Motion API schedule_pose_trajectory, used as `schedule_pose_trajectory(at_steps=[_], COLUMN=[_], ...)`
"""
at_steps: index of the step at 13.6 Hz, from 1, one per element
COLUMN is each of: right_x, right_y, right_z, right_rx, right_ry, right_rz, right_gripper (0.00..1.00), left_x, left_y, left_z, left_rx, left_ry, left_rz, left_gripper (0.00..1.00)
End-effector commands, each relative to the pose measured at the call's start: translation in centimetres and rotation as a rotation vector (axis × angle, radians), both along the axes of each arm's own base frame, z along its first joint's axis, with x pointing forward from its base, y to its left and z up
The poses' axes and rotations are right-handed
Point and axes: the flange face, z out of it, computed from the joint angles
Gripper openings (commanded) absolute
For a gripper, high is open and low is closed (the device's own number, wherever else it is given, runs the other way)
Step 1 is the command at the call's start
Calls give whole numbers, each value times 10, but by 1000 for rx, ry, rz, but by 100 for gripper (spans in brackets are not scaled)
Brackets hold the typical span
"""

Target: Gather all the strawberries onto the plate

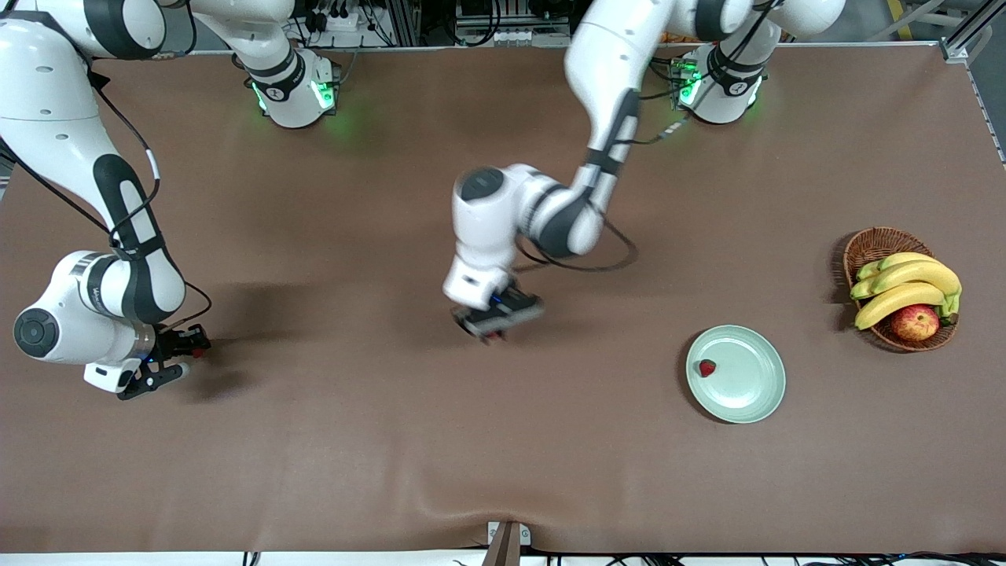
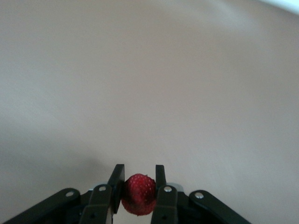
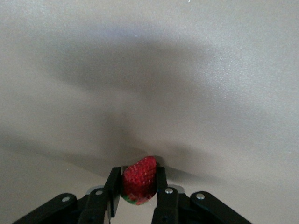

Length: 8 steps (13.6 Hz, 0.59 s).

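The pale mint-green plate (image 1: 747,385) lies toward the left arm's end of the table, with one strawberry (image 1: 707,368) on it. My left gripper (image 1: 497,328) hangs over the bare middle of the table, shut on a second strawberry (image 2: 138,194). My right gripper (image 1: 189,358) is low at the right arm's end of the table, shut on a third strawberry (image 3: 139,180), its green top toward the wrist. Both held berries sit between the fingers (image 2: 116,179) (image 3: 113,185).
A brown wicker basket (image 1: 872,245) with bananas (image 1: 904,284) and a red-yellow apple (image 1: 915,322) stands beside the plate at the left arm's end. A metal bracket (image 1: 507,541) sits at the table edge nearest the front camera. Brown tabletop lies all around.
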Motion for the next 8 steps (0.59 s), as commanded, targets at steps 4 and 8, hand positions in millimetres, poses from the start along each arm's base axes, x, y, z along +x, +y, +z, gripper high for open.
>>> schedule_pose_trajectory(at_steps=[4, 8], right_x=[18, 31], right_y=[22, 136], right_z=[40, 105], right_rx=[20, 37], right_ry=[36, 66], right_rz=[-14, -200], right_gripper=[11, 9], left_x=[108, 131], left_y=[190, 304], left_z=[41, 3], left_rx=[-4, 63], left_ry=[64, 173], left_rz=[424, 609], left_gripper=[0, 0])
